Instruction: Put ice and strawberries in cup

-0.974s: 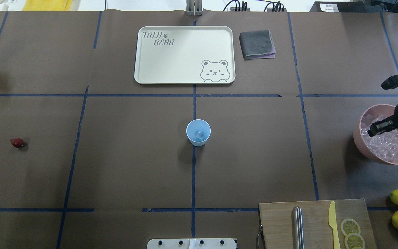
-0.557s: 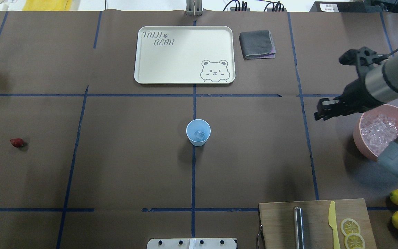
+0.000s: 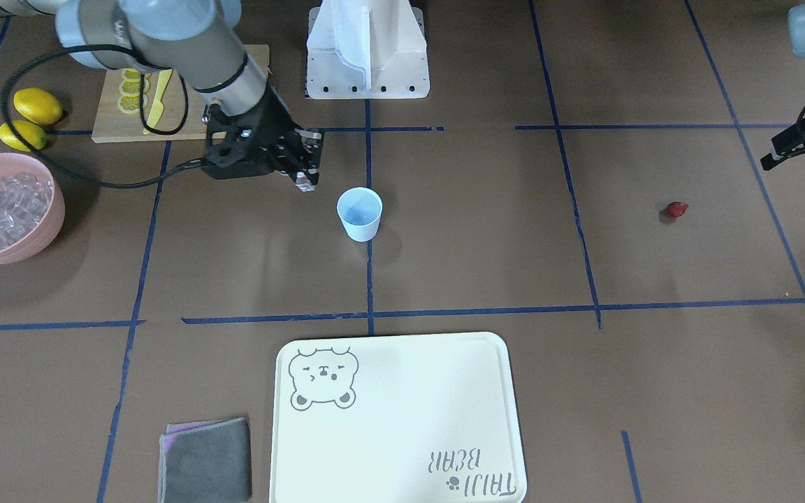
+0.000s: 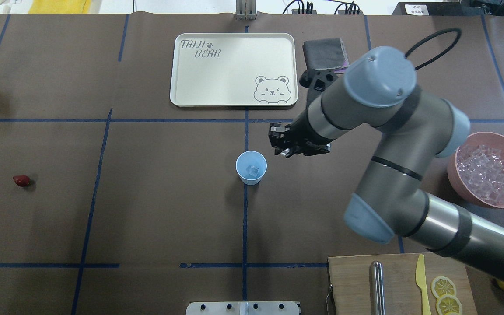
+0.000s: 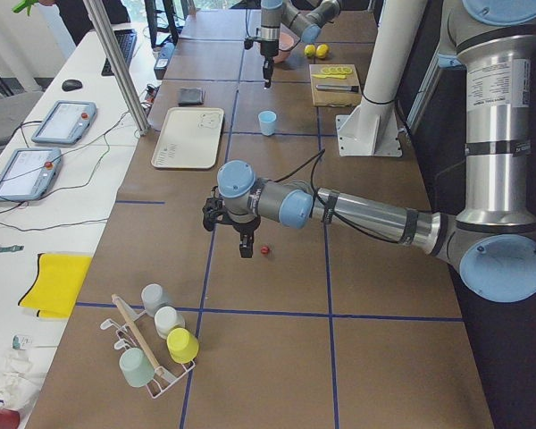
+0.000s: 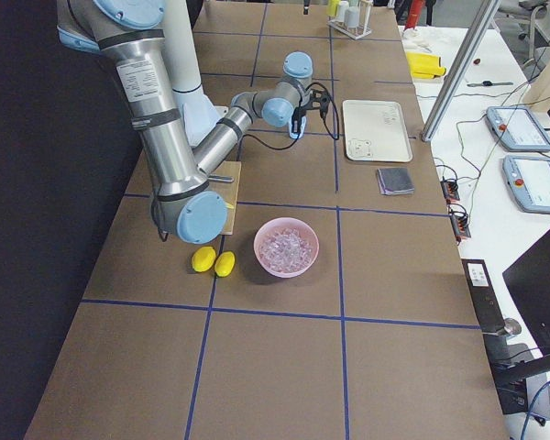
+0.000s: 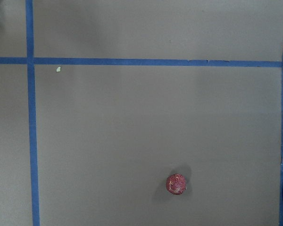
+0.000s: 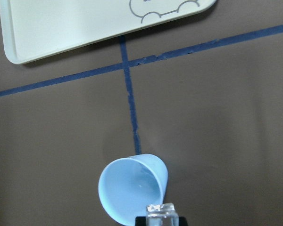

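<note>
Right gripper (image 4: 282,151) pinches an ice cube (image 8: 161,210) just beside the pale-blue cup (image 4: 251,167) mid-table, left gripper (image 3: 790,164) jaws spread and empty near the strawberry (image 4: 21,180) on the table's left side.

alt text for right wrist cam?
A clear ice cube, gripped at the bottom edge, hangs close beside a pale-blue cup. Beyond it, blue tape lines cross the brown table, and a cream tray sits top left.

Strawberry (image 7: 176,183) on brown table (image 7: 132,132) between blue tape lines (image 7: 32,141)
</note>
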Tool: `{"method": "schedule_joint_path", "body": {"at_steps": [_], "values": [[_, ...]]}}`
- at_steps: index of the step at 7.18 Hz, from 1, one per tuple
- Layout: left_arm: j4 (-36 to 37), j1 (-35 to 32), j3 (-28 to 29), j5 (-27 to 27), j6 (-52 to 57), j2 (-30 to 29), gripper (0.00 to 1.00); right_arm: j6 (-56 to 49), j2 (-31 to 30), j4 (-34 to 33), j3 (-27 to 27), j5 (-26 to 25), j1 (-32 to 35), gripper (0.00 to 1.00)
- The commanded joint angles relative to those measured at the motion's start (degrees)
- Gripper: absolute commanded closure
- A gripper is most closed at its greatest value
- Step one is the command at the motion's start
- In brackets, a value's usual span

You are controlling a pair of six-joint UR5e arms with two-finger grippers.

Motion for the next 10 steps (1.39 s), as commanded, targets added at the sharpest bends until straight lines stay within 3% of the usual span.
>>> {"method": "schedule_joint_path", "body": {"at_steps": [1, 3, 4, 5, 7, 8, 9, 10], "values": [[0.0, 0.0, 0.1, -0.2, 0.0, 0.2, 0.0, 2.4, 5.1, 0.3, -5.5, -4.6, -4.3, 1.0], [0.0, 0.0, 0.1, -0.2, 0.0, 0.2, 0.0, 2.1, 5.9, 0.5, -7.8, -7.2, -4.4, 0.99], [-0.1, 0.0, 0.1, -0.2, -0.1, 0.2, 0.0, 2.0, 6.1, 0.5, -8.6, -7.3, -4.4, 0.93], [-0.1, 0.0, 0.1, -0.2, -0.1, 0.2, 0.0, 2.2, 6.1, 0.5, -8.6, -7.3, -4.6, 0.58], [0.0, 0.0, 0.0, -0.2, -0.1, 0.2, 0.0, 2.1, 5.9, 0.5, -8.8, -7.3, -5.4, 0.3], [0.0, 0.0, 0.0, -0.2, -0.1, 0.2, 0.0, 1.9, 5.8, 0.5, -8.6, -7.3, -5.5, 0.25], [-0.1, 0.0, 0.0, -0.2, -0.1, 0.1, 0.0, 1.8, 5.3, 0.5, -6.5, -6.7, -4.5, 0.25], [0.0, 0.0, -0.4, -0.2, -0.1, 0.1, 0.0, 1.3, -0.2, 0.1, -1.6, -4.0, -0.9, 0.26]]}}
